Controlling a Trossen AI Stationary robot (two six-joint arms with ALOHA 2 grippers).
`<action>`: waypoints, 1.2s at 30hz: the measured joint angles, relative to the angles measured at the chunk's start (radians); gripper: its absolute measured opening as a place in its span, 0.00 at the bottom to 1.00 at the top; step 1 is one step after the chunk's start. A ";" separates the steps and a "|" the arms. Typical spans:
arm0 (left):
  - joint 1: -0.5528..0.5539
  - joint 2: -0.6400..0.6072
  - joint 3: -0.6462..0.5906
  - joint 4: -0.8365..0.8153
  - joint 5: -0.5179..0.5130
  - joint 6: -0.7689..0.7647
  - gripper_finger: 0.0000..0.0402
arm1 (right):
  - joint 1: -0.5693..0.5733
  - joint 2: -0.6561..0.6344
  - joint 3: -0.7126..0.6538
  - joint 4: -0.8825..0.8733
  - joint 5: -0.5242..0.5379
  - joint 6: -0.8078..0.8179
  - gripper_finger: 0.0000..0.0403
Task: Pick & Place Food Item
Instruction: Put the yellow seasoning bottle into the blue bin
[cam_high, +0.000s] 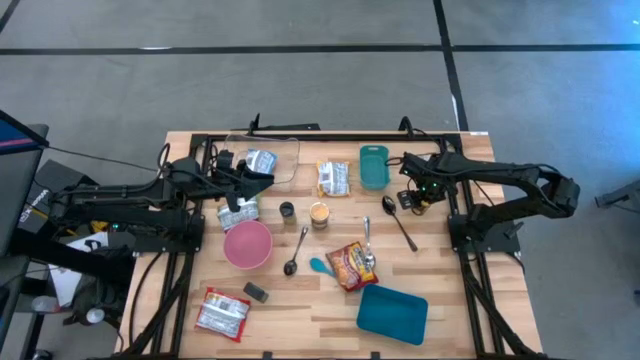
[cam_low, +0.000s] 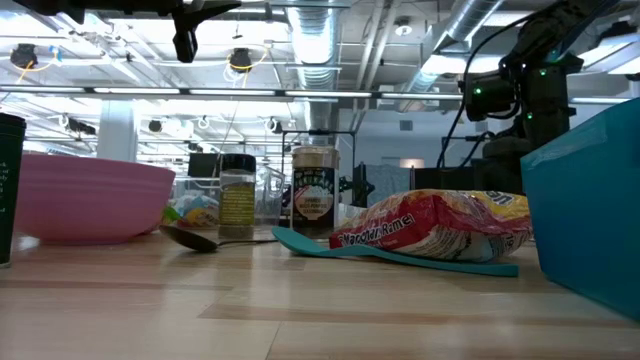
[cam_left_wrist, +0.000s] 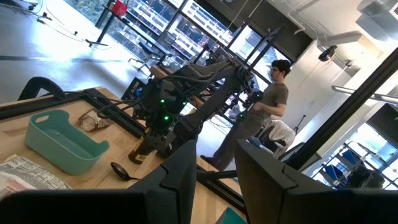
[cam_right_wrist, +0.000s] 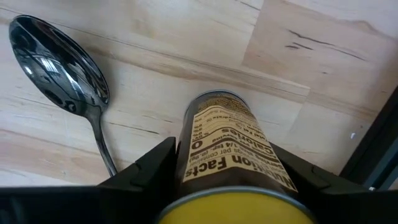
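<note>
A black spoon lies on the table just beside the right gripper, its bowl close to the jar and nothing between them, while the teal tray sits near on the gripper's other side. The right gripper — fingers closed partway against both sides of the jar — holds it just off the wood near the spoon. The left gripper hovers by the clear container, well apart from the jar, fingers parted around nothing.
</note>
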 joint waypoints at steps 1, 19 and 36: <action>0.000 0.000 0.000 0.000 0.000 0.000 0.26 | 0.000 0.000 0.000 0.000 0.000 0.000 0.48; 0.000 0.000 0.000 0.000 0.000 0.000 0.26 | 0.000 0.000 0.000 0.000 0.000 0.000 0.49; 0.000 0.000 0.000 0.000 0.000 0.000 0.26 | 0.005 0.000 0.235 -0.228 -0.003 -0.090 0.48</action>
